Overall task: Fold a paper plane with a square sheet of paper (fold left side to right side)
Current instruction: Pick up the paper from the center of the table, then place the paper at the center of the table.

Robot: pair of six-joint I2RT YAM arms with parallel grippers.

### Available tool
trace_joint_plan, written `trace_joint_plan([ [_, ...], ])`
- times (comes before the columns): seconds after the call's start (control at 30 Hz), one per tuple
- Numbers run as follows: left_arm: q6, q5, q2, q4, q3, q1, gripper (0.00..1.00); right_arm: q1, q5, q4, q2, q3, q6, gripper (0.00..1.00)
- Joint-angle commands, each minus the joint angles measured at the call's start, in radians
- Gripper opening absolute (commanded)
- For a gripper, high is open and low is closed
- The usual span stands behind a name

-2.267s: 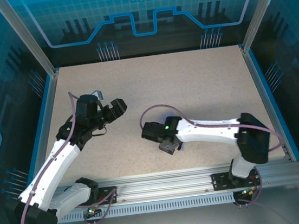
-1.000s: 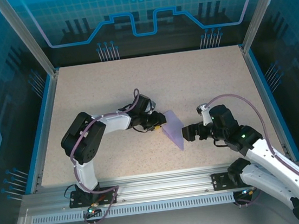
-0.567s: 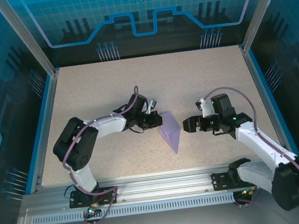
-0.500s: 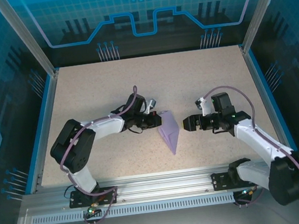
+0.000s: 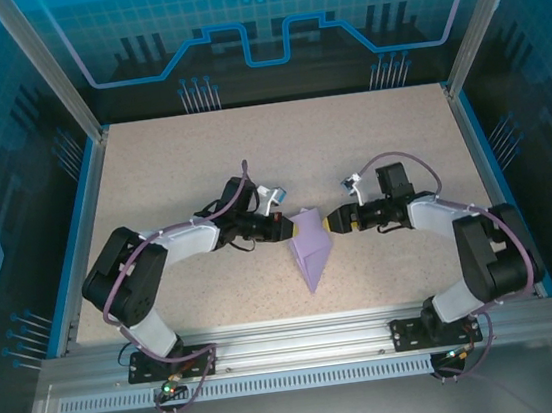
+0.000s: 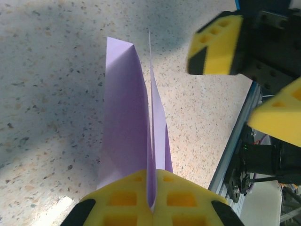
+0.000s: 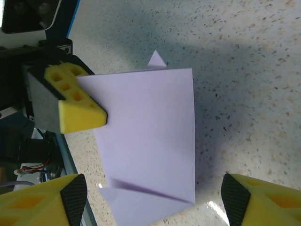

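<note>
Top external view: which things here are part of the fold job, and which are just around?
Job:
paper plane, partly folded
left gripper, shut on it
right gripper, open at its other side

Just around:
speckled table
metal rail at the near edge
blue enclosure walls

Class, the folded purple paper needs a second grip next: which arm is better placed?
Right. The right claw stands open beside the paper plane; the left claw is shut on it.
</note>
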Motion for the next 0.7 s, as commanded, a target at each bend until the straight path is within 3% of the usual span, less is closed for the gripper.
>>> trace_joint_plan([
  [0.0, 0.049, 0.051, -0.032, 0.029, -0.017, 0.003, 0.05, 0.008, -0.073, 0.079, 0.063, 0.041, -0.025, 0.76],
  [0.3, 0.047, 0.063, -0.012, 0.036, -0.009, 0.004, 0.05, 0.035, -0.135, 0.119, 0.177, 0.065, -0.017, 0.65],
  [0.67, 0.048, 0.058, 0.020, 0.032, -0.002, 0.003, 0.04, 0.022, -0.091, 0.039, 0.098, 0.038, -0.048, 0.37],
])
